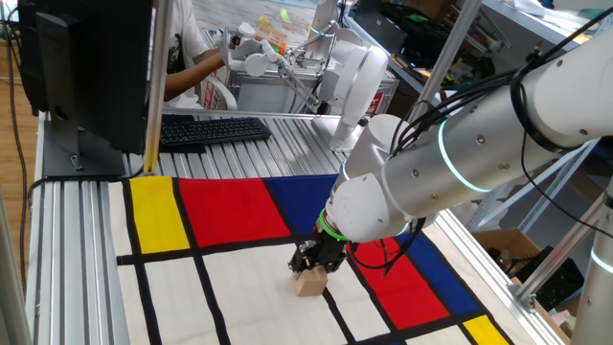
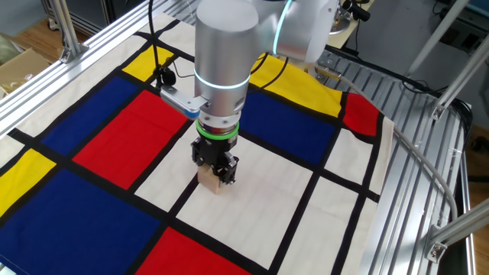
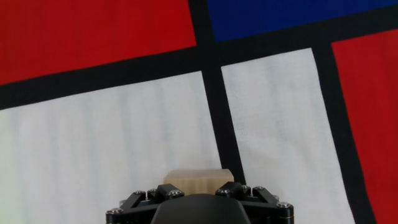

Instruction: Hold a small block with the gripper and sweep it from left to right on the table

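The small block (image 1: 310, 281) is a light-tan wooden cube resting on a white rectangle of the table (image 1: 220, 287), next to a black dividing line. My gripper (image 1: 314, 264), black with a green ring above it, stands over the block with its fingers down either side, shut on it. From the other side, the small block (image 2: 210, 180) shows under the gripper (image 2: 215, 173) at the cloth's middle. In the hand view the small block (image 3: 198, 177) sits between the black fingers (image 3: 155, 194) at the bottom edge, and the gripper (image 3: 198, 186) covers its lower part.
A keyboard (image 1: 211, 129) and a dark monitor (image 1: 91, 67) stand at the far end of the table, beyond the cloth. A person's arm (image 1: 192, 67) shows behind them. Aluminium rails (image 2: 416, 191) edge the cloth. The white arm (image 1: 450, 163) reaches in from the right.
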You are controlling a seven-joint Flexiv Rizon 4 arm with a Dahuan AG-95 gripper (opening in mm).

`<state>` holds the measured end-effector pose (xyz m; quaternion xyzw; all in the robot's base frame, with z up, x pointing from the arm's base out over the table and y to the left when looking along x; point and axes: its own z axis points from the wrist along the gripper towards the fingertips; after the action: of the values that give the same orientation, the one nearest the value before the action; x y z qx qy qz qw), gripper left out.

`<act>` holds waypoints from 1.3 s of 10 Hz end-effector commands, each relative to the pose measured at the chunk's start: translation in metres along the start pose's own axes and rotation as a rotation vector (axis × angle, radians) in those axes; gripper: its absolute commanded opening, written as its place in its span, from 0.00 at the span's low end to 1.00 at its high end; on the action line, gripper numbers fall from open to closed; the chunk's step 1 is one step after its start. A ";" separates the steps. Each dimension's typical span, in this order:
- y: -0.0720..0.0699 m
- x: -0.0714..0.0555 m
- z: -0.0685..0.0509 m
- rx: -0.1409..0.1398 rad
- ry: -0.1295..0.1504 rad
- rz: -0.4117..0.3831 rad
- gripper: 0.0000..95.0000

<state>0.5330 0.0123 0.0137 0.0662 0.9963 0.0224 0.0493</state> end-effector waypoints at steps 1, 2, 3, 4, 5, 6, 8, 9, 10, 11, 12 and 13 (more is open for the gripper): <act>0.000 0.001 -0.001 -0.001 -0.002 0.005 0.00; 0.000 0.002 0.000 0.000 -0.004 0.006 0.00; 0.001 0.002 0.001 -0.001 -0.006 0.007 0.00; 0.001 0.002 0.001 -0.003 -0.005 0.007 0.00; 0.002 0.002 0.001 -0.005 -0.006 0.009 0.00; 0.003 0.002 0.000 0.009 0.003 0.009 0.00; 0.005 0.003 -0.003 0.001 0.000 0.013 0.00; 0.005 0.003 -0.003 0.002 -0.001 0.012 0.00; 0.005 0.003 -0.003 0.002 -0.003 0.013 0.00; 0.006 0.003 -0.003 0.001 -0.003 0.014 0.00; 0.006 0.003 -0.003 0.002 -0.002 0.015 0.00; 0.006 0.003 -0.003 0.002 -0.003 0.014 0.00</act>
<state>0.5310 0.0183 0.0147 0.0730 0.9958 0.0221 0.0505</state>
